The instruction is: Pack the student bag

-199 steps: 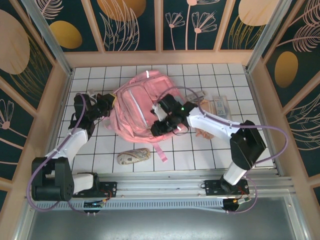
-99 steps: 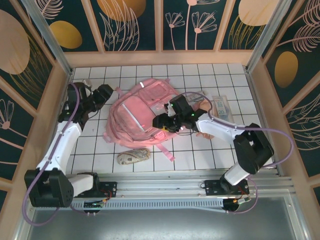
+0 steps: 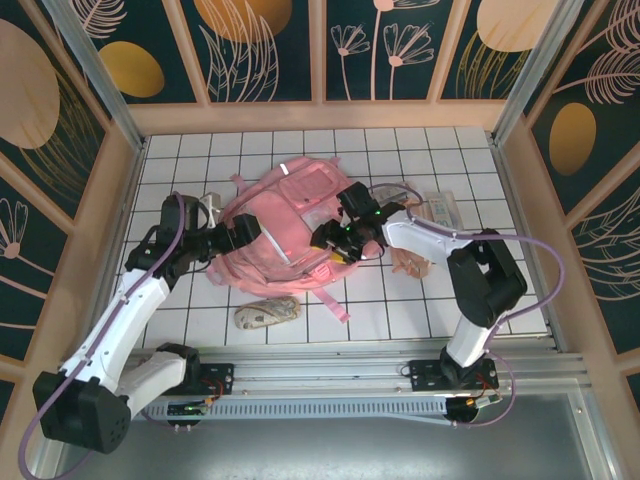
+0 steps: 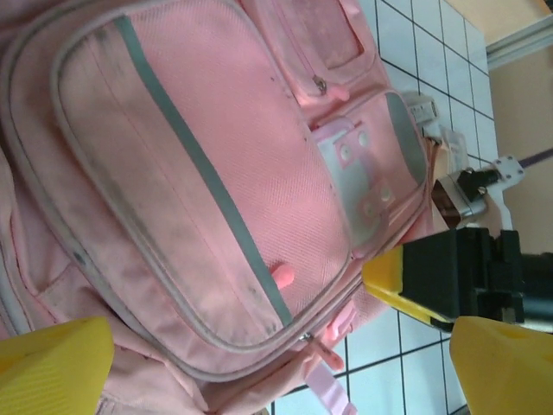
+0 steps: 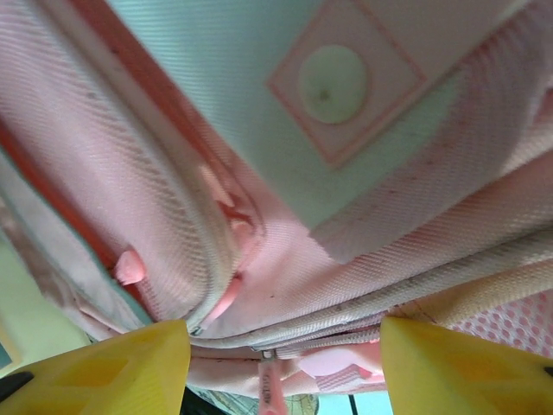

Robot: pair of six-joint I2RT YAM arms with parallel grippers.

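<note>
The student bag, a large pink backpack with grey zip lines, lies flat in the middle of the tiled floor. My left gripper hovers at its left side, fingers wide open and empty. In the left wrist view the bag's front pocket lies beyond the open left gripper, and the right gripper's black and yellow body shows at the bag's far edge. My right gripper sits on the bag's right side. Its fingers stand apart in the right wrist view, right gripper, with the zip edge between them.
A patterned pouch lies on the tiles in front of the bag. Peach-coloured items and a flat packet lie to the bag's right. Wooden walls enclose the floor.
My left gripper let go of the bag's left edge, swung away to the left, then returned wide open. The bag settled flatter. My right gripper's fingers widened and shifted slightly right.
</note>
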